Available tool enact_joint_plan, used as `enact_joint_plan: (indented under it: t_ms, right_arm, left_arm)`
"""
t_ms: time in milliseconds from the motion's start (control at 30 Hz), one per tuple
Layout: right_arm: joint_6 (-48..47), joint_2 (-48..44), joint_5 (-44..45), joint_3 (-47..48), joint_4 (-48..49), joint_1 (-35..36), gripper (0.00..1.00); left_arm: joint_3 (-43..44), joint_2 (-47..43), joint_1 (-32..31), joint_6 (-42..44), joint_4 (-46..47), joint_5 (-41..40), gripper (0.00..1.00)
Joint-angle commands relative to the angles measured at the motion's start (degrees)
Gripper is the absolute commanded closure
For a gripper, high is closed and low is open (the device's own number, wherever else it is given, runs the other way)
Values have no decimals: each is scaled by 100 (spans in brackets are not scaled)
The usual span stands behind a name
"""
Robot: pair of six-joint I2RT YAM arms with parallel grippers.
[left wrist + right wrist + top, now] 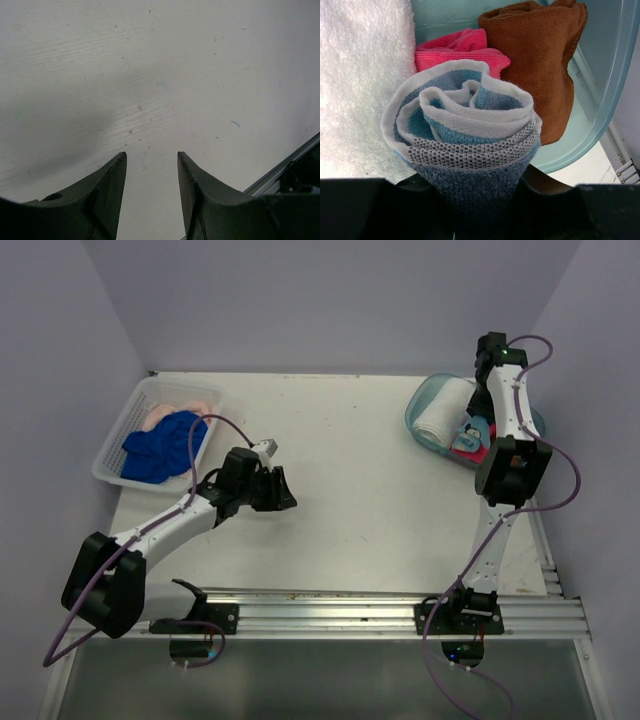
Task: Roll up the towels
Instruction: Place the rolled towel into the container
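Note:
A rolled light blue towel (465, 125) with a white edge sits between the jaws of my right gripper (470, 200), which is shut on it over the clear teal tub (425, 400). Around it in the tub lie a rolled white towel (360, 75), a hot pink towel (460, 47) and a brown towel (540, 55). From above, the white roll (440, 412) shows beside the right arm. A royal blue towel (165, 445) and a pale peach towel (175, 400) lie unrolled in the white lattice basket (112, 455). My left gripper (150, 160) hangs open over the bare table (175, 75).
The basket stands at the far left, the tub at the far right. A metal rail (350, 605) runs along the near edge, also showing at the lower right of the left wrist view. Grey walls enclose the table on three sides.

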Motion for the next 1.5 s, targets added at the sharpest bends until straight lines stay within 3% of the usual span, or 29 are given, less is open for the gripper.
enact_joint_plan:
  t_ms: [0,167,267,400,733,833,1200,1467]
  right_arm:
    - [-159,144,459,295,-188,140,72]
    - [-194,258,793,321,-144,368,68]
    - [-194,338,1013,356,-205,439,57]
    - [-194,241,1022,225,-170,456,34]
    - [-256,-198,1118,295,-196,456,15]
    - [-256,-234,1215,304,-197,448,2]
    - [-150,-356,1400,540,-302,369,1]
    - [-265,-646,821,725,-161,360,1]
  left_arm:
    - [190,20,57,-69,224,143,51]
    - [163,20,57,-69,206,117,51]
    - [146,3,57,-86,215,117,51]
    - [102,20,57,-112,276,143,51]
    - [40,29,57,-104,320,196,51]
    - [-4,29,57,-104,364,222,51]
    - [-56,12,57,-86,408,240,51]
    - [-109,21,66,-130,514,301,51]
